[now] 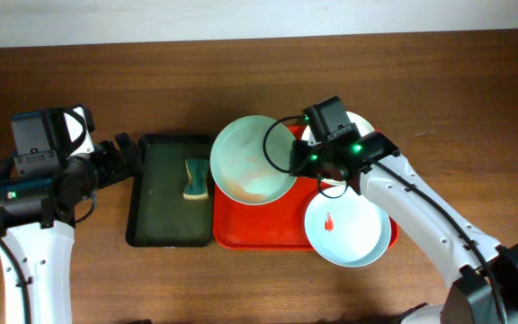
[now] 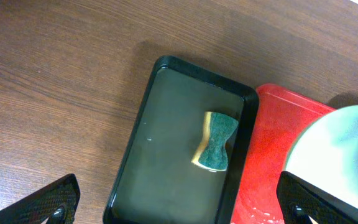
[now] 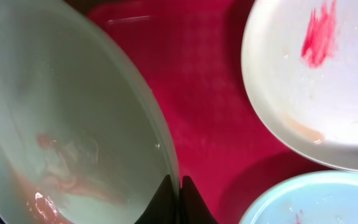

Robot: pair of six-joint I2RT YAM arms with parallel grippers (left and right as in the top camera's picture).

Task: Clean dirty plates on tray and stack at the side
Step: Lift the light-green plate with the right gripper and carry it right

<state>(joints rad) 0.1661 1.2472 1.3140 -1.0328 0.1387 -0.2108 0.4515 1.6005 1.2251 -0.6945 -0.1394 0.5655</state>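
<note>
Mint-green and round, a shallow plate (image 1: 252, 159) sits over the 10 o'clock corner of the bright red rectangular plastic tray (image 1: 268, 225). Its rim at 3 o'clock is pinched between the closed fingers of the right tool (image 3: 179, 198). A faint pink smear (image 3: 58, 171) marks its inside. A round white plate (image 3: 316, 93) with a red streak lies at the tray's 1 o'clock, partly hidden under the right arm in the overhead view. Another pale plate (image 1: 349, 229), with a small red smear at its centre, rests at the tray's 4 o'clock corner, overhanging the rim. The left tool (image 1: 127, 153) has its fingers spread wide and grips nothing, hovering over the brown wooden worktop (image 2: 55, 81) at 9 o'clock of a dark green rectangular tray (image 2: 166, 162). That tray holds a yellow-and-green sponge (image 2: 215, 143).
</note>
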